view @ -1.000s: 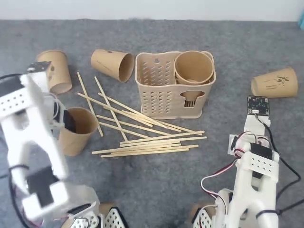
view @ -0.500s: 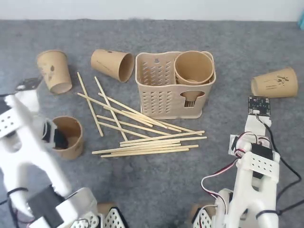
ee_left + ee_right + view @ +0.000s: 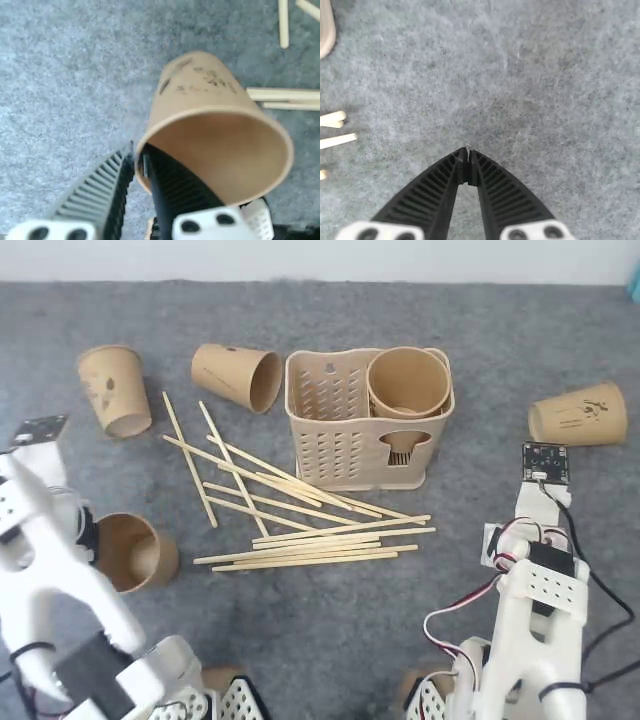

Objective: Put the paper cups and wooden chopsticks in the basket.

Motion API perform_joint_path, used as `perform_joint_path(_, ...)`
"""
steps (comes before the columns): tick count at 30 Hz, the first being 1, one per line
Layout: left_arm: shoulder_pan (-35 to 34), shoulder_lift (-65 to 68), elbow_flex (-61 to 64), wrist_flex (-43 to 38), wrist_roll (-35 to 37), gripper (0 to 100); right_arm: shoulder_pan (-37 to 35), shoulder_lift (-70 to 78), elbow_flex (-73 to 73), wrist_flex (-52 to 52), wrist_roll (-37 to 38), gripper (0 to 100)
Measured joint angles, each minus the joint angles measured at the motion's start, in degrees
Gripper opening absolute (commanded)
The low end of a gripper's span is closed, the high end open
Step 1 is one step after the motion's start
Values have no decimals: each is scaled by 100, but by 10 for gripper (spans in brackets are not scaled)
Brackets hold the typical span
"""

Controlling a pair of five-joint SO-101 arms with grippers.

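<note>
Left wrist view shows the held paper cup (image 3: 215, 145) caught by its rim. The left jaws are closed to the thickness of the cup wall, one finger inside the mouth and the other outside. In the high view this cup (image 3: 135, 552) is at the lower left of the frame, tilted, against the left arm (image 3: 45, 540). Whether it rests on the grey worktop (image 3: 500, 330) or hangs just off it, I cannot tell.

Near its right side begin the wooden chopsticks (image 3: 300, 545), fanned loosely across the middle in front of the basket (image 3: 335, 445). The basket stands upright above centre with a seated cup (image 3: 408, 380) in its right compartment. Three more cups lie on their sides: a far-left cup (image 3: 112, 390), a cup beside the basket (image 3: 237, 377) and a right-edge cup (image 3: 580, 415). The right jaws are pressed together on nothing, over bare worktop at lower right.

The step in hand appears to be taking hold of this cup. The next move likely calls for setting it upright on the worktop at the far left. It would later need picking up again and releasing into the left compartment, which looks free, or nesting in the seated cup.
</note>
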Motion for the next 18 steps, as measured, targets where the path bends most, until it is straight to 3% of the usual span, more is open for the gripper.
perform_joint_path(11, 0, -26, -782, 352, 35, 12, 105, 0, 18, 0, 0, 8)
perform_joint_path(18, 149, -721, -1591, 360, 905, 11, 149, 0, 18, 0, 0, 8)
